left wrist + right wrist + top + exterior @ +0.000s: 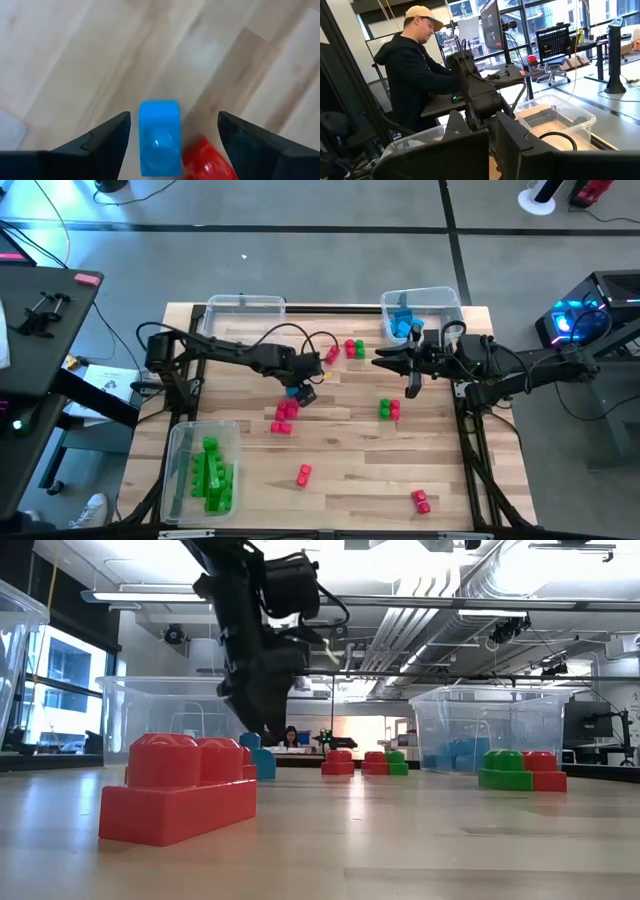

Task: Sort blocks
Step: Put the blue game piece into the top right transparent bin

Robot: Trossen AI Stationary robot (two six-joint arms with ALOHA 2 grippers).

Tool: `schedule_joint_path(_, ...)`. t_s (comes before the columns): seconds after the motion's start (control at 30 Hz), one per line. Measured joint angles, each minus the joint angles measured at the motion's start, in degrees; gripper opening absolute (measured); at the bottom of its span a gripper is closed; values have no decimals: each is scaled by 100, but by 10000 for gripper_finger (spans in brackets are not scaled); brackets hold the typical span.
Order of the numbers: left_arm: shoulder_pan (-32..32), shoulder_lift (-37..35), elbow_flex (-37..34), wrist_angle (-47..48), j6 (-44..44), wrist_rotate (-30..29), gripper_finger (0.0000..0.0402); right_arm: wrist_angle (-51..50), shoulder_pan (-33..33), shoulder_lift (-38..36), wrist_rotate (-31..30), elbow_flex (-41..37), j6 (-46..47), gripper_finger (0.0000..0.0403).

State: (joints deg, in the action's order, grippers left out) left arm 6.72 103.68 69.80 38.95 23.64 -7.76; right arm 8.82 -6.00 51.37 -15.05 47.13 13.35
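The left gripper (172, 145) hangs low over the table (340, 450), jaws spread wide with a blue block (160, 137) standing between them, apart from both, so they can pinch its flat sides. A red block (207, 160) sits just beside it toward one jaw, which could crowd the close. The right gripper (385, 362) waits near the bin (455, 302) of blue blocks, jaws apparently spread and empty
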Motion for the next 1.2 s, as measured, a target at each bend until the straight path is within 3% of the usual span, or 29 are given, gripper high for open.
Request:
schedule_joint_path(0.53,-54,644,2,412,132,311,279,-184,0,0,-2,0,245,0)
schedule_joint_path(0.63,-52,655,2,388,-97,371,238,-199,0,0,-7,0,320,0)
schedule_joint_path(0.8,29,535,71,166,-124,430,95,-217,0,2,-13,0,331,0)
schedule_joint_path(0.93,174,387,507,-167,-280,494,101,8,-2,0,-11,0,334,0)
schedule_joint_path(1.07,278,189,1192,-1022,-958,473,101,882,-55,0,172,0,358,0)
schedule_joint_path(1.2,351,193,1726,-3109,-1467,540,101,1767,-90,-4,205,0,311,0)
